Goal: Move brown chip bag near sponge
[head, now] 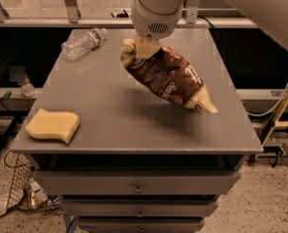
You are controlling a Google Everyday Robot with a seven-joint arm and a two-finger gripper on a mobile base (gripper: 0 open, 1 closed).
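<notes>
The brown chip bag [168,77] is dark brown with pale yellow ends and white lettering. It hangs tilted above the middle of the grey table [119,115], its lower end pointing right. My gripper [137,49] comes down from above and is shut on the bag's upper left end. The sponge [53,125], a pale yellow wavy foam block, lies flat near the table's front left corner, well apart from the bag.
A clear plastic water bottle [83,43] lies on its side at the table's back left. Drawers run below the table's front edge. A wire basket [21,191] and clutter sit on the floor at the left. A yellow frame [284,106] stands at the right.
</notes>
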